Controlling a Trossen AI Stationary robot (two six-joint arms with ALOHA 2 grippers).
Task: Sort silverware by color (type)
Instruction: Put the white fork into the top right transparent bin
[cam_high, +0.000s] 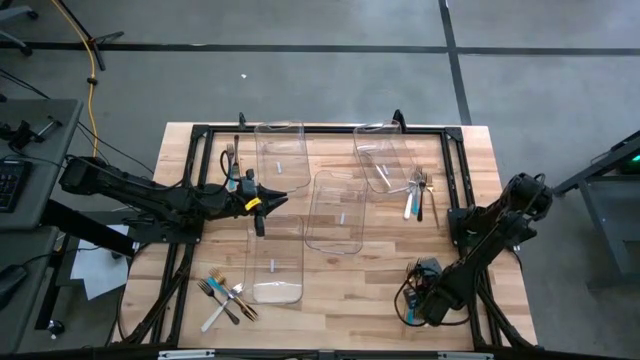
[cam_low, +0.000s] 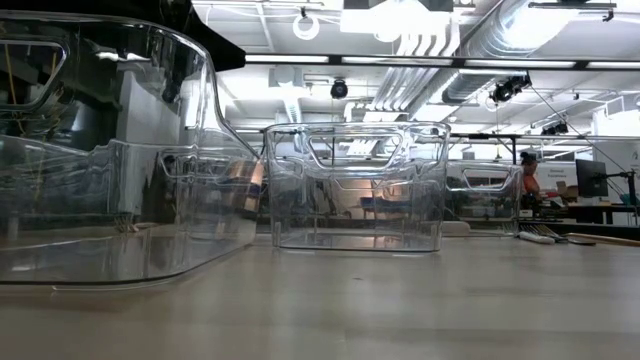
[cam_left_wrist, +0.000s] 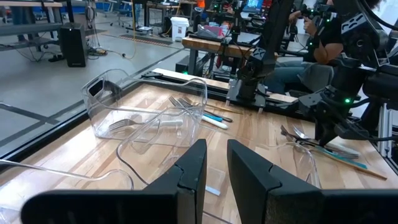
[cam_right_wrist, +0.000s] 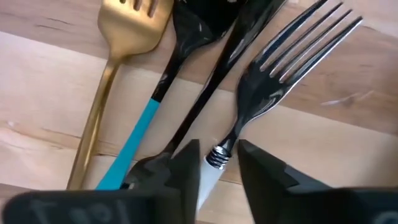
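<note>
My right gripper (cam_right_wrist: 217, 171) points straight down over a small heap of silverware (cam_high: 415, 285) at the table's near right. Its fingers stand on either side of the white handle (cam_right_wrist: 205, 183) of a shiny fork (cam_right_wrist: 280, 68). Beside that fork lie a gold fork (cam_right_wrist: 124, 25), a teal-handled black piece (cam_right_wrist: 140, 130) and a slim black piece (cam_right_wrist: 217, 62), all flat on the wood. My left gripper (cam_left_wrist: 216, 171) hovers level over the bins at centre left (cam_high: 258, 205), with a narrow gap between its fingers and nothing in it. My right gripper comes from above with a finger (cam_right_wrist: 186, 168) close against one side of the fork's white handle, just behind its ringed collar (cam_right_wrist: 217, 155). Bare wood shows between the handle and the other finger. I cannot tell whether it touches. The fork lies flat on the table.
Several clear bins stand mid-table (cam_high: 338, 210), (cam_high: 280, 145), (cam_high: 385, 155), (cam_high: 275, 260). More silverware lies at the near left (cam_high: 225, 295), the far right (cam_high: 420, 190) and the far left (cam_high: 232, 155). A black frame (cam_high: 320, 128) runs round the tabletop.
</note>
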